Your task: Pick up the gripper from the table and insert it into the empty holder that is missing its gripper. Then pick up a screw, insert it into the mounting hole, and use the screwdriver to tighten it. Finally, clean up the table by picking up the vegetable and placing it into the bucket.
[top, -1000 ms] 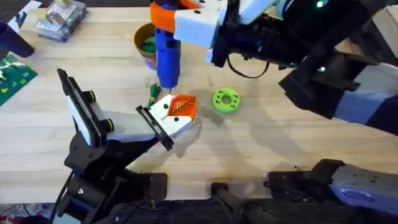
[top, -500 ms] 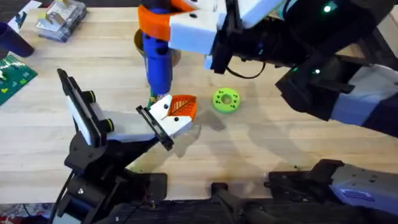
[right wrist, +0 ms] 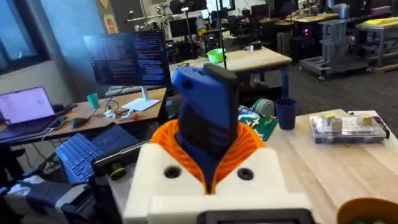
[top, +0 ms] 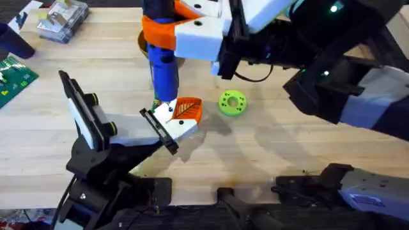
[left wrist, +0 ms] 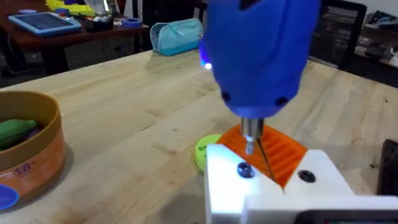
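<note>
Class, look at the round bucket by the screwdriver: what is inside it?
In the bucket lies a plump green toy vegetable, with a blue bit at its near edge. From above, the screwdriver covers most of the inside.

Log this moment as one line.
phase: screw tightening | right gripper: holds screwdriver | bit: at holder screw | gripper: seated

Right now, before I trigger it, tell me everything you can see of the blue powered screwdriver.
The thick blue cylindrical powered screwdriver looks like smooth plastic. It stands roughly upright, clamped in the right end effector between white fingers with orange ribbed pads. A small light glows on its body in the left wrist view. Its slim metal bit points down, just above a dark screw in the white angular plastic holder; contact cannot be told.
</note>
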You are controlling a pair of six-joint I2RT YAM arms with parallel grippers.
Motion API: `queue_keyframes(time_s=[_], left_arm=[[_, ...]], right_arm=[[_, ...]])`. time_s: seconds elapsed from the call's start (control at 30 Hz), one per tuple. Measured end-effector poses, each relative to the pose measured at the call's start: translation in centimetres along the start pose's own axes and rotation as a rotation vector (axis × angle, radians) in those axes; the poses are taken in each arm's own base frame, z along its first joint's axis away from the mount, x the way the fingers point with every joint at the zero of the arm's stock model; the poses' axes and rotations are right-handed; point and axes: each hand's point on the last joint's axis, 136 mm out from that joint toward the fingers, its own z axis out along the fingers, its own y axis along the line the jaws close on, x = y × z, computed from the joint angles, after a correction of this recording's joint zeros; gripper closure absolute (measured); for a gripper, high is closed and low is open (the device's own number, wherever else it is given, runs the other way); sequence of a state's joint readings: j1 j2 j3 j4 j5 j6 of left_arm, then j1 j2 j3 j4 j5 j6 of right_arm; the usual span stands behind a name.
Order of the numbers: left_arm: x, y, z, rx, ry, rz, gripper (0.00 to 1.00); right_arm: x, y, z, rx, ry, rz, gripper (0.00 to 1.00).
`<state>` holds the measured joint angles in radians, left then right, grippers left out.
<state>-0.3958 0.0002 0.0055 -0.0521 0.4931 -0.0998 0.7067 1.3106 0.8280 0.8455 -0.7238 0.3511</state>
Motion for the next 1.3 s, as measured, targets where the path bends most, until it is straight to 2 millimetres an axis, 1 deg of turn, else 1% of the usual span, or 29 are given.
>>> queue_keyframes(time_s=[0.1,0.27,0.53,0.67,1.3], left_arm=[[0.0,0.0,0.0,0.000,0.000,0.000,0.982],[0.0,0.0,0.0,0.000,0.000,0.000,0.982],[0.0,0.0,0.0,0.000,0.000,0.000,0.982],[0.0,0.0,0.0,0.000,0.001,-0.004,0.982],[0.0,0.0,0.0,0.000,0.001,-0.008,0.982]], right_arm=[[0.1,0.0,0.0,0.001,0.004,0.004,0.977],[0.9,-0.3,0.0,0.011,0.032,0.031,0.977],[1.0,-0.4,0.0,0.012,0.034,0.030,0.977],[1.7,-0.9,0.2,0.019,0.046,0.043,0.977],[1.8,-1.0,0.3,0.018,0.048,0.041,0.977]])
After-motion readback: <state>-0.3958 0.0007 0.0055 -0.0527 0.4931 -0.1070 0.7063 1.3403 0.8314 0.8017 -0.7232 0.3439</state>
